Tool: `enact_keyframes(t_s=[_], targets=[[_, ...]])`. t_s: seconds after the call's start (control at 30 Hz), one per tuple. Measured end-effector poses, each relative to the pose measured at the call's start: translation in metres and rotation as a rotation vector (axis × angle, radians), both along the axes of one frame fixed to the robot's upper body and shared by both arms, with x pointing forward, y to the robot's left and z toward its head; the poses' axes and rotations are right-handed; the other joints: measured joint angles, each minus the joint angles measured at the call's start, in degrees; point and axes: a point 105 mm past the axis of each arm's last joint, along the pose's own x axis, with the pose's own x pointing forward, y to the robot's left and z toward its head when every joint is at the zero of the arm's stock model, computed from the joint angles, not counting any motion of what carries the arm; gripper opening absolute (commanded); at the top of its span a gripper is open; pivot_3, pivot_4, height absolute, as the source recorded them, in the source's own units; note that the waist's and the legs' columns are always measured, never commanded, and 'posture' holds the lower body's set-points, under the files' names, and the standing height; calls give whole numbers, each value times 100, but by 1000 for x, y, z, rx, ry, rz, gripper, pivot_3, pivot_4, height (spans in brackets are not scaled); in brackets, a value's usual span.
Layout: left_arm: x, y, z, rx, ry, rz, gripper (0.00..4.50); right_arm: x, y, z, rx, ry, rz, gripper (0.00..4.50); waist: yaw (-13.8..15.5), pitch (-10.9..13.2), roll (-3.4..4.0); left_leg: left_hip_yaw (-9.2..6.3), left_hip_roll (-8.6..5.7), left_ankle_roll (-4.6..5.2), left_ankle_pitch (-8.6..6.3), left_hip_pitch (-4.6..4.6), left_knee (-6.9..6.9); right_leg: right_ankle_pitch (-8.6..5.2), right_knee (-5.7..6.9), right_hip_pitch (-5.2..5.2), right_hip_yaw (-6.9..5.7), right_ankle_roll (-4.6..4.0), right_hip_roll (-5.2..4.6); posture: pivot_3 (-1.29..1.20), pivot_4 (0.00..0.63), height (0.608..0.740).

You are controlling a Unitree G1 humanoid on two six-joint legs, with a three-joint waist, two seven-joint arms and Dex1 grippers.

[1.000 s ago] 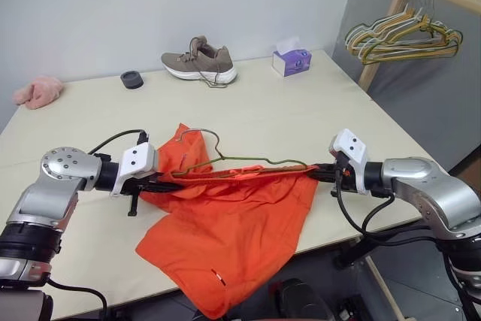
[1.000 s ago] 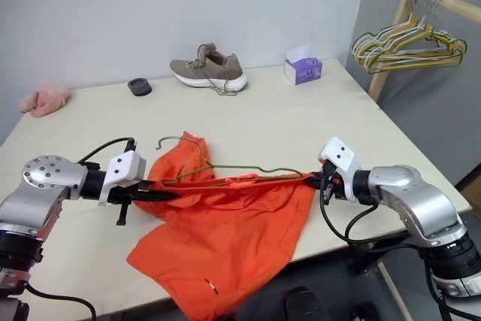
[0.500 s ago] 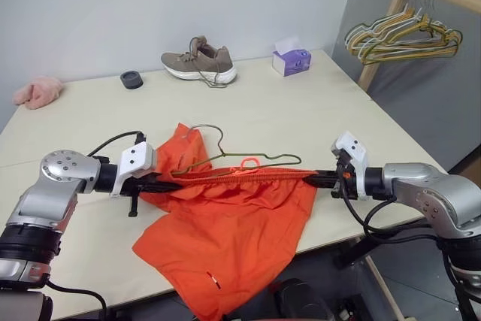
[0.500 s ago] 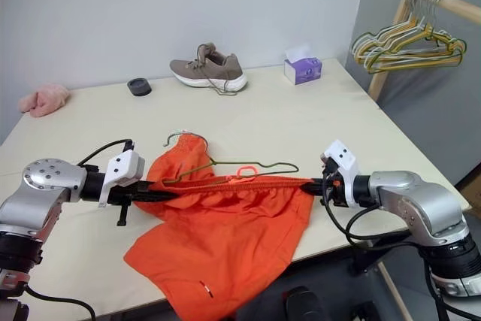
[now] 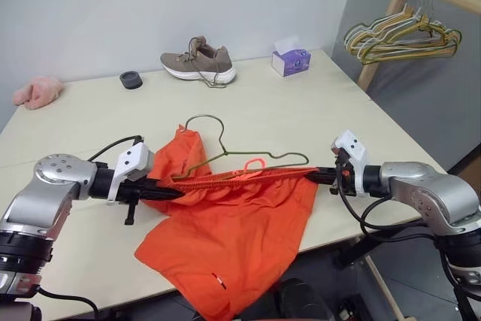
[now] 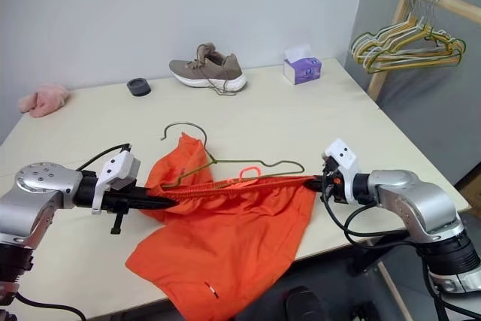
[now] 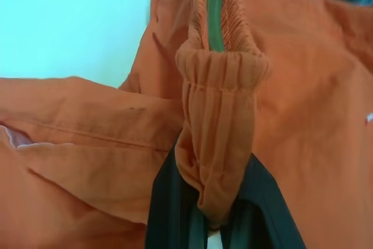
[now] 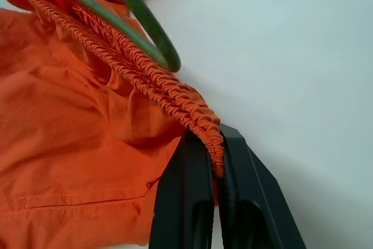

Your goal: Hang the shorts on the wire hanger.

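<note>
Orange shorts (image 5: pixel 233 219) hang off the front table (image 5: pixel 316 110) edge, waistband stretched taut between both end effectors: left end effector (image 5: pixel 167 191) clamped shut on one end of the elastic, right end effector (image 5: pixel 319 177) clamped shut on the other. Hanger (image 5: pixel 248 157) lies along the waistband, hook (image 5: pixel 204 122) pointing toward the back of the table; wrist views show green wire running inside the gathered elastic near the left grip but outside it on the right. Step in hand, my read: seat the waistband over both hanger shoulders. To do it well: keep tension even so the wire doesn't slip out, and don't let go until the fabric is draped over the bar. Hard to tell: whether the wire is fully threaded through or just resting against the band mid-span; fabric hides the lower bar, and the leg hems run out of frame below the table edge.
</note>
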Motion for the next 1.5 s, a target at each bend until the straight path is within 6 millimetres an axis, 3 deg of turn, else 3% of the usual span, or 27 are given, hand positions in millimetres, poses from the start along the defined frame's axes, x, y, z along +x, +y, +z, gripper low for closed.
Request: enact_keyframes(t_s=[0.43, 0.7, 0.83, 1.03, 1.5], targets=[[4, 6, -8, 62, -23, -15, 0, -4, 4, 4, -7, -10, 33, 16, -3, 0, 0, 0, 0, 0, 0, -1, -1, 0, -1, -1, -1, 0, 0, -240, 39, 740], [14, -5, 2, -69, -6, 56, 0, -4, -4, 0, -28, 16, 8, 16, -1, 0, 0, -2, 0, 0, 0, -1, -1, 0, -1, -1, 0, 0, 0, -237, 39, 740], [9, -13, 9, -124, 9, 42, 0, -2, -8, -4, -29, 29, -11, 16, -12, 0, 0, -2, 1, 0, 0, -1, -1, 0, -2, -1, 4, 0, 0, -236, 39, 740], [-9, -16, 2, -96, 67, -21, 0, 0, -11, -6, -26, 40, -24, 16, -6, 0, 0, 1, 0, 0, 0, 0, -1, 0, 0, -1, -1, 0, 1, -234, 40, 740], [-5, -5, -6, 1, 20, -30, 0, -2, -7, -3, -22, 26, -1, 16, -2, 1, 0, 7, -1, 0, 0, 0, -2, -1, -2, -1, 0, 0, 1, -240, 43, 740]])
